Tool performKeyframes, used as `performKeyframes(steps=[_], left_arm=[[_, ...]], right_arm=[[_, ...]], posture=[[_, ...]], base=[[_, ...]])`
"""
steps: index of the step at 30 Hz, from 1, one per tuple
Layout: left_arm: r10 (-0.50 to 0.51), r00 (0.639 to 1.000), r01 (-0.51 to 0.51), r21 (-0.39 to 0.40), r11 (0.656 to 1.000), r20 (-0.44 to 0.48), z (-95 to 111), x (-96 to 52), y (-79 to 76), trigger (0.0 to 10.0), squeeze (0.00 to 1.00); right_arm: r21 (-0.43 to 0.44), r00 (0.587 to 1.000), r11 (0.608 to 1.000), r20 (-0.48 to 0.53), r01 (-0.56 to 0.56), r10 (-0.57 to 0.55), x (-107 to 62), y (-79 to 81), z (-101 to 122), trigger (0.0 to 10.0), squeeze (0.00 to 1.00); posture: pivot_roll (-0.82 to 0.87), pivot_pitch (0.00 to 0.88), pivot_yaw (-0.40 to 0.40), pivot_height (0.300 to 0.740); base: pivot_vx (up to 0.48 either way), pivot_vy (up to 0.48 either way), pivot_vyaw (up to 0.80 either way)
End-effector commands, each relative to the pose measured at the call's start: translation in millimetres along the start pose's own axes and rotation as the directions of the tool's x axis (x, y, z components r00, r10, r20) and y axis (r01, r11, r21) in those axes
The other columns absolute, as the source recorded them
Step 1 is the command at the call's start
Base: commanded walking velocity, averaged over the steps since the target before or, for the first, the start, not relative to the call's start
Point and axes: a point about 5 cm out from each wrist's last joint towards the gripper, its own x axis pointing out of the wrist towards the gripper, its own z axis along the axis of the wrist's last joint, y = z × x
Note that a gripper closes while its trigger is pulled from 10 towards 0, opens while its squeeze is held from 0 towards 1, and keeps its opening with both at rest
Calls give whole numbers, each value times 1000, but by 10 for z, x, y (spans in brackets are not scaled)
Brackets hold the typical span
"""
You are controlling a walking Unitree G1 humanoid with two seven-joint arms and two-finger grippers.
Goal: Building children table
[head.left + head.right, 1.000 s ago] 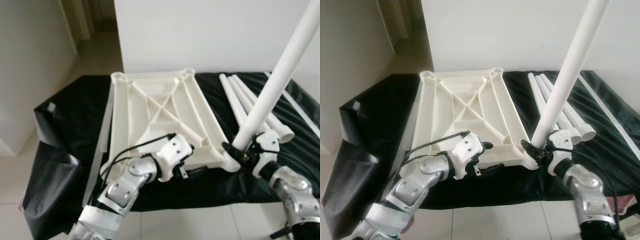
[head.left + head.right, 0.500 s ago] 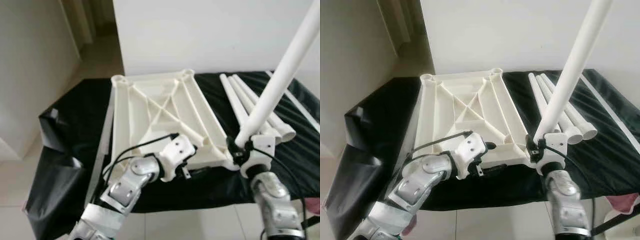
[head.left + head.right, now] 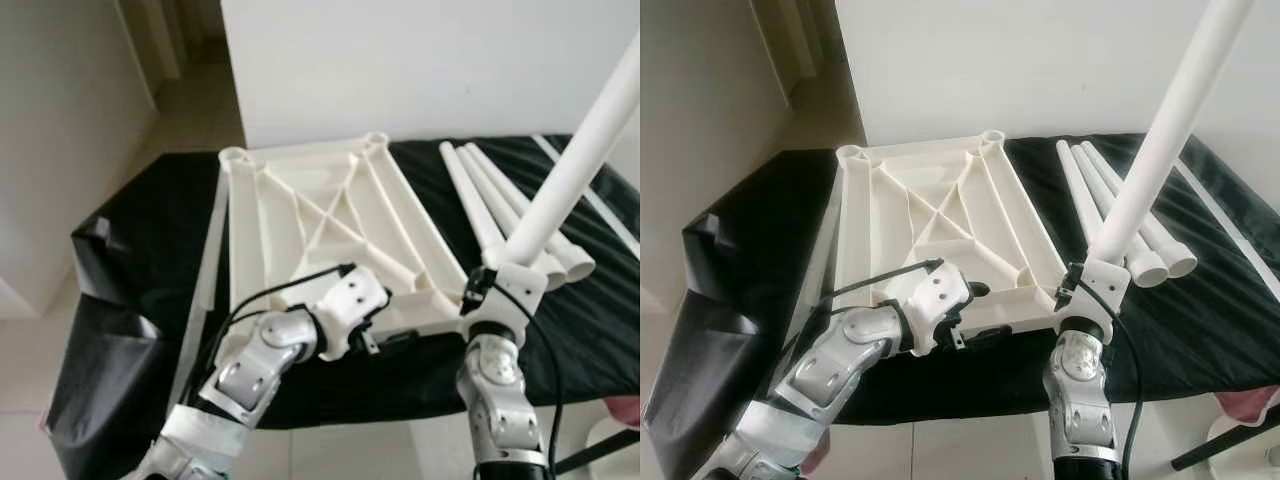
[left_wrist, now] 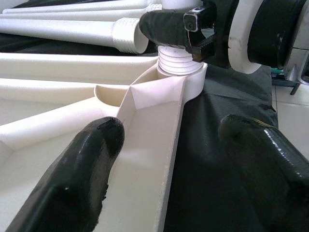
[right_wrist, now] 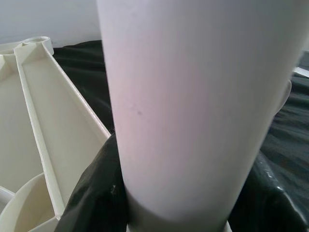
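A: What is laid out, from the largest thing down?

B: A black cloth (image 3: 130, 230) is spread over the work surface. On it a white tabletop (image 3: 320, 235) is laid upside down, its ribs and corner sockets facing up.

A: And the legs?

B: One leg (image 3: 575, 165) is stood in the near right corner socket (image 4: 181, 77) and is tilted up and to the right. Three spare legs (image 3: 500, 205) are laid side by side on the cloth just beside the tabletop's right edge. A thin white strip (image 3: 1225, 220) is seen farther right.

A: How is the leg held?

B: It is clasped near its threaded base by the right gripper (image 4: 193, 29), whose fingers are clenched around it. In the right wrist view the tube is seen pressed between both black pads (image 5: 94, 193).

A: And the left gripper?

B: The left gripper (image 4: 183, 150) is placed at the tabletop's near edge, its fingers spread apart: one finger (image 4: 82, 164) is set inside the rim, the other outside over the cloth. Nothing is pinched by it.
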Motion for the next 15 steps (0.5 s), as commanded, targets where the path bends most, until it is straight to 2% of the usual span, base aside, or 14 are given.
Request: performKeyframes(steps=[1, 4, 5, 7, 8, 15], left_arm=[[-35, 999, 35, -4, 999, -13, -20, -24, -18, 10000, 0], [-31, 999, 31, -5, 1000, -11, -17, -21, -17, 10000, 0], [-29, 1000, 29, -4, 1000, -9, -14, -16, -14, 10000, 0], [-27, 1000, 27, -4, 1000, -8, -12, -12, -12, 10000, 0], [-26, 1000, 26, -4, 1000, -7, -11, -10, -10, 10000, 0], [-23, 1000, 23, -1, 1000, 0, 6, 11, 0, 10000, 0]], right_arm=[[49, 985, 998, -169, 37, -29, -105, 44, -285, 10000, 0], [58, 990, 998, -135, 37, -29, -87, 83, -225, 10000, 0], [57, 993, 998, -120, 19, -12, -76, 89, -207, 10000, 180], [55, 994, 998, -111, 7, 0, -71, 92, -198, 10000, 180], [52, 994, 999, -107, -2, 7, -67, 93, -193, 10000, 1000], [96, 992, 990, -56, -105, 111, -28, 77, -106, 10000, 1000]], posture=[[-4, 0, 31, 740], [-4, 0, 29, 740], [-6, 0, 25, 740], [-6, 0, 25, 740], [-6, 0, 25, 740], [-11, 0, 21, 740]], base=[[0, 0, 0], [0, 0, 0], [0, 0, 0], [0, 0, 0], [0, 0, 0], [0, 0, 0]])
